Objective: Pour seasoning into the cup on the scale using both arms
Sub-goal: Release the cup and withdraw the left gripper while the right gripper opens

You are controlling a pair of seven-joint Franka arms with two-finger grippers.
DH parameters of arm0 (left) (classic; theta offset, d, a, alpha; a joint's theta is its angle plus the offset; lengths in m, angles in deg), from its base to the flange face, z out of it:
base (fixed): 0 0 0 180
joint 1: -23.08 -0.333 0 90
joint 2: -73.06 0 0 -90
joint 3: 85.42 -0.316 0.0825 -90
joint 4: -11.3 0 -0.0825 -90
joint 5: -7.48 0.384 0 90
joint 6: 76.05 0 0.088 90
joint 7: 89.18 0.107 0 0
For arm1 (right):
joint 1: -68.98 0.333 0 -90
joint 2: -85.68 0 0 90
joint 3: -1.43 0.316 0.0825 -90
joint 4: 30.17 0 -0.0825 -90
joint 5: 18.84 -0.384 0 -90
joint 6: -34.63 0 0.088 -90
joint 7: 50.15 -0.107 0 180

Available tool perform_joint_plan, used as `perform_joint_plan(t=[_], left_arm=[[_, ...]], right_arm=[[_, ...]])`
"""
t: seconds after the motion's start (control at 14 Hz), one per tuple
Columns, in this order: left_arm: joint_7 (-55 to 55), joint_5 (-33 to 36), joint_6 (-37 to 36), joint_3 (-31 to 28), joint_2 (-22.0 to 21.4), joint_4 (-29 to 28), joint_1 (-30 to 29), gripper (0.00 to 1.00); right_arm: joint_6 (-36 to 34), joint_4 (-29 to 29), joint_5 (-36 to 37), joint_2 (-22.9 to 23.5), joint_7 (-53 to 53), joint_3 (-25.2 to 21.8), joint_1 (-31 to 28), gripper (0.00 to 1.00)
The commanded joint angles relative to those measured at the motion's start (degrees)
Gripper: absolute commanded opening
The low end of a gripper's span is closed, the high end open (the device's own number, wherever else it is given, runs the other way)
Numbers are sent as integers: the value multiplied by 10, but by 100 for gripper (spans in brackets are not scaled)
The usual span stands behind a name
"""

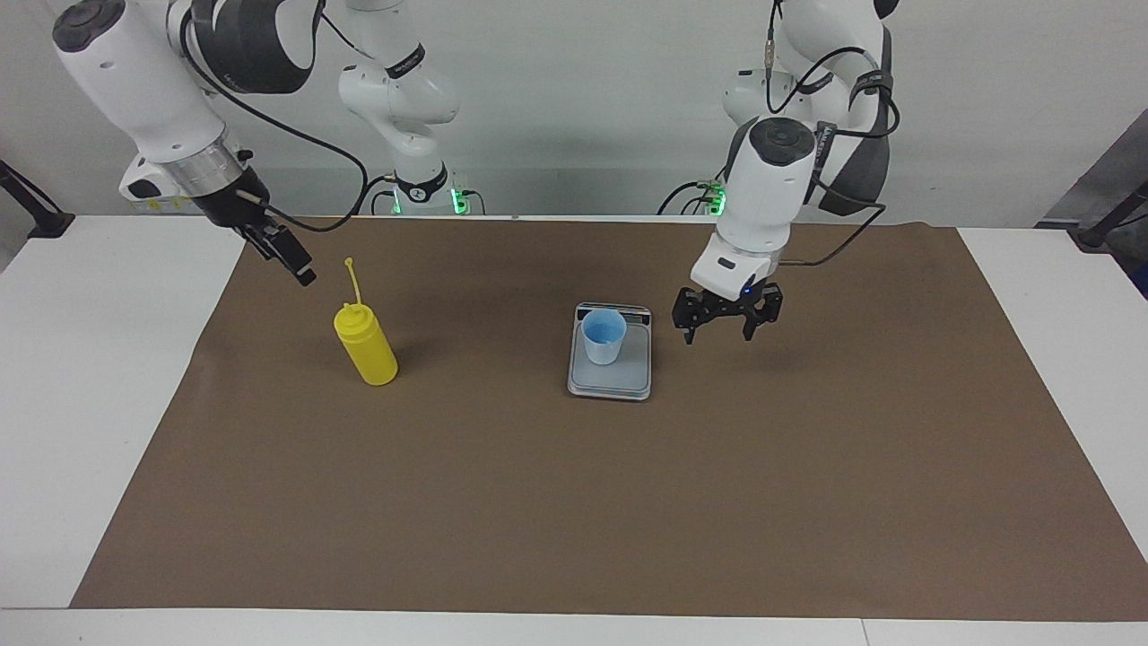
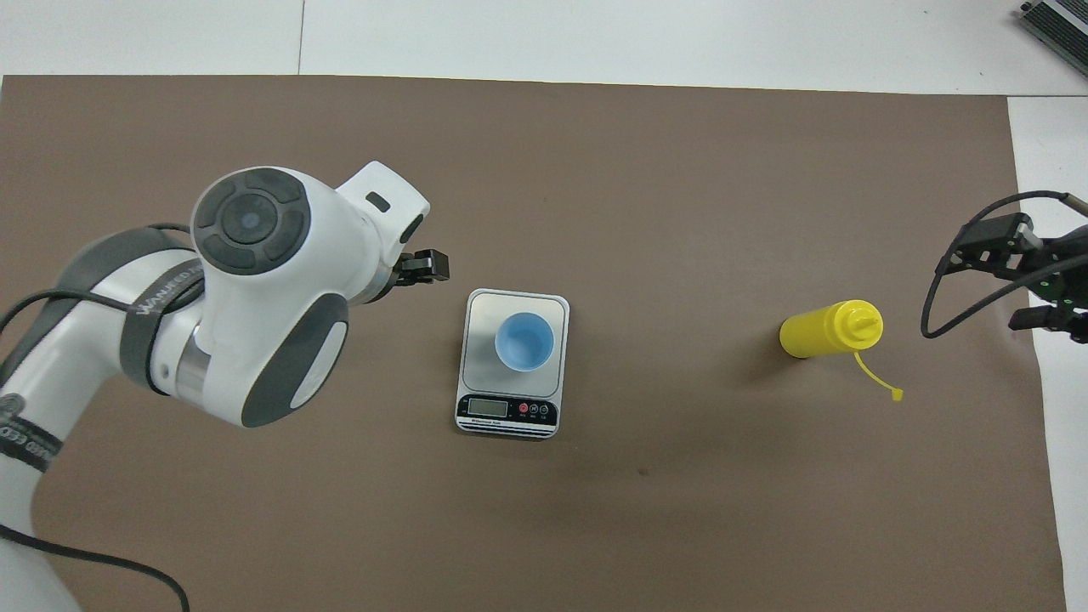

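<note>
Cup (image 1: 603, 338) sits on the scale (image 1: 611, 384) already, the yellow bottle (image 1: 366, 344) stands alone toward the right arm's end, and both the left gripper (image 1: 726, 327) and right gripper (image 1: 289, 255) hang spread and empty, so pouring is not yet done.

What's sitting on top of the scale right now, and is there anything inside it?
The light blue cup stands upright on the scale weighing plate, free of both arms. From overhead its inside looks plain blue and empty. The plate beneath the cup is otherwise bare.
</note>
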Motion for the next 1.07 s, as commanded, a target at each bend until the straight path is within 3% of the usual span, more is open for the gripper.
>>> perform_joint_plan(t=[0.0, 0.21, 0.5, 0.86, 1.0], left_arm=[[94, 5, -47, 6, -36, 1, -45, 100], [196, 3, -88, 5, -68, 1, -91, 100], [250, -22, -127, 2, -86, 8, -152, 100], [285, -27, -217, 2, -84, 92, -191, 100], [286, -27, -240, 2, -82, 108, -199, 100]], right_arm=[[11, -1, -35, 40, -51, 3, -30, 100], [11, -1, -80, 90, -77, 3, -56, 100], [16, -4, -116, 140, -96, 3, -74, 100], [29, 2, -119, 192, -96, 4, -80, 100], [29, 15, -152, 204, -96, 3, -84, 100]])
